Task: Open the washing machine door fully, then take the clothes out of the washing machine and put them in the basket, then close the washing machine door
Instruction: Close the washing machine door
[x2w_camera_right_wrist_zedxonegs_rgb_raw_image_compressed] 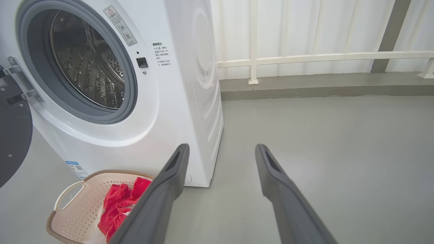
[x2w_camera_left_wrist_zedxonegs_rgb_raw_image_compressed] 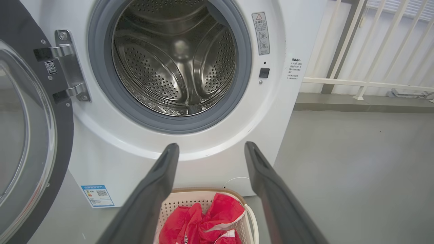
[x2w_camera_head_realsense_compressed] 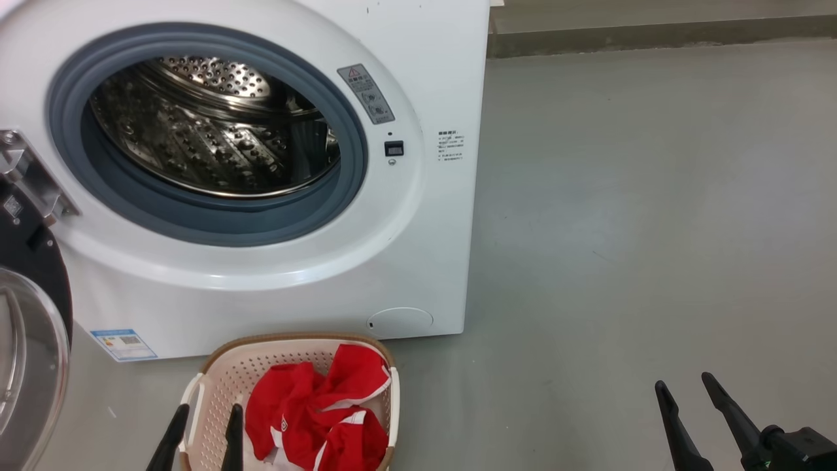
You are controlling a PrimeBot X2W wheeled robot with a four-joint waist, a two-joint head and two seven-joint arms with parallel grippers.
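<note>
Clothes (x2w_camera_head_realsense_compressed: 314, 412), red with white trim, lay bunched in the basket (x2w_camera_head_realsense_compressed: 225, 383), heaped toward its right side and against its far wall. In the left wrist view the clothes sat between the two dark fingers. The basket stood on the floor (x2w_camera_head_realsense_compressed: 621, 229) just in front of the washer (x2w_camera_head_realsense_compressed: 418, 261), below the round opening and near the flap (x2w_camera_head_realsense_compressed: 399, 322). Inside the grey gasket (x2w_camera_head_realsense_compressed: 72, 111), the drum (x2w_camera_head_realsense_compressed: 216, 137) showed bare perforated steel. The door (x2w_camera_head_realsense_compressed: 36, 275) stood wide open at the left, hanging on its metal hinge (x2w_camera_head_realsense_compressed: 33, 176), its glass bowl at the picture's lower left edge. A blue sticker (x2w_camera_head_realsense_compressed: 124, 345) sat low on the washer's front, beside the door. The left gripper (x2w_camera_head_realsense_compressed: 208, 412) hovered over the basket's left end, fingers spread and holding nothing. The right gripper (x2w_camera_head_realsense_compressed: 684, 383) was well apart to the right, over bare floor, its fingers likewise spread and empty. Behind the washer in the right wrist view ran a white railing (x2w_camera_right_wrist_zedxonegs_rgb_raw_image_compressed: 322, 56).
</note>
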